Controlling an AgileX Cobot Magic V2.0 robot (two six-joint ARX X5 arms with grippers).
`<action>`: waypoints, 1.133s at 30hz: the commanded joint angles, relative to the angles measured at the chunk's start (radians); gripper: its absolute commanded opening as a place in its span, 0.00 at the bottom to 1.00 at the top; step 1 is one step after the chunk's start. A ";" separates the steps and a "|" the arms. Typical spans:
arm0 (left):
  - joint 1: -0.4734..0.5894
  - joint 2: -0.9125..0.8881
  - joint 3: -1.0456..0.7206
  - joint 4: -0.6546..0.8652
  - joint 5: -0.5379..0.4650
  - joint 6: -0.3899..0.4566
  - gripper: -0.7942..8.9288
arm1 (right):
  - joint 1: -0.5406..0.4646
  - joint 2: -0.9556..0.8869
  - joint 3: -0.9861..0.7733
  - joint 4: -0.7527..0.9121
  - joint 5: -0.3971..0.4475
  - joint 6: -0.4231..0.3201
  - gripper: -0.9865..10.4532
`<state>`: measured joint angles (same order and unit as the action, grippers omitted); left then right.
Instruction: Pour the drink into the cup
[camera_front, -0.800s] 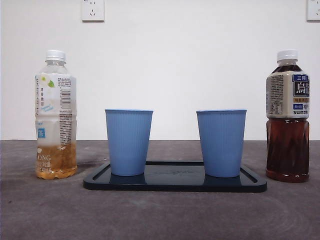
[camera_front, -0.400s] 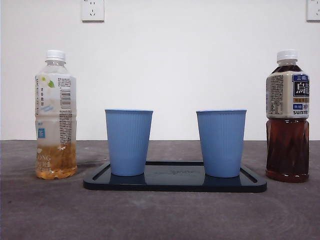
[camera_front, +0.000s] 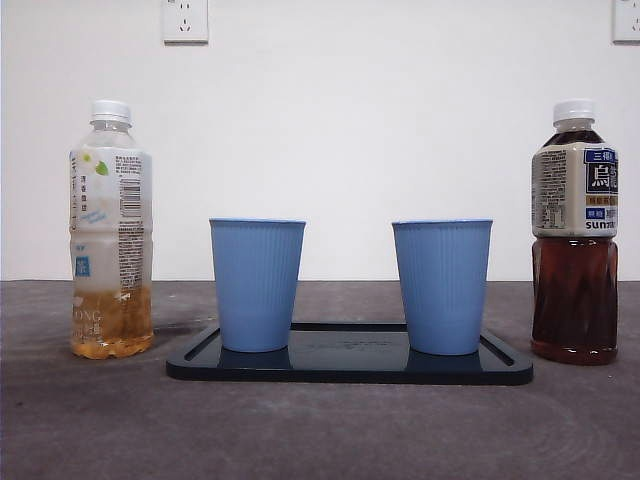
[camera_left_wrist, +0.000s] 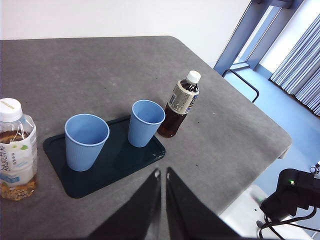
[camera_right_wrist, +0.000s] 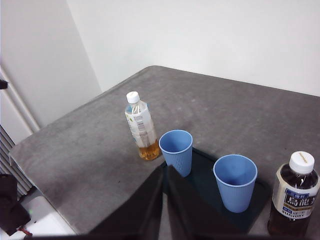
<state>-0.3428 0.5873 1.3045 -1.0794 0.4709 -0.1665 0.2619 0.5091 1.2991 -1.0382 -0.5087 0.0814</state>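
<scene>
Two blue ribbed cups stand upright on a dark tray (camera_front: 350, 368): the left cup (camera_front: 257, 284) and the right cup (camera_front: 442, 286). A pale tea bottle (camera_front: 111, 232), about a quarter full with a white cap, stands left of the tray. A dark tea bottle (camera_front: 574, 236), nearly full with a white cap, stands right of it. My left gripper (camera_left_wrist: 161, 175) is shut and empty, high above the table. My right gripper (camera_right_wrist: 164, 170) is shut and empty, also high above. Neither arm shows in the front view.
The grey table (camera_front: 320, 430) ends at a rounded corner in the left wrist view (camera_left_wrist: 280, 135). A white wall with two sockets (camera_front: 185, 20) stands behind the table. Both cups (camera_right_wrist: 176, 150) (camera_right_wrist: 235, 181) look empty from above.
</scene>
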 joint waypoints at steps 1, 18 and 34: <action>-0.004 0.002 0.023 -0.002 0.002 0.024 0.10 | 0.004 0.005 0.016 -0.011 0.000 -0.011 0.10; -0.004 0.002 0.023 0.002 0.002 0.024 0.63 | 0.004 0.006 0.016 -0.048 0.002 -0.004 0.55; -0.004 0.002 0.023 0.069 0.000 0.048 0.63 | 0.004 0.006 -0.068 -0.042 0.161 -0.001 0.55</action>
<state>-0.3428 0.5858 1.3045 -1.0271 0.4706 -0.1429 0.2619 0.5083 1.2327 -1.0866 -0.3561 0.0818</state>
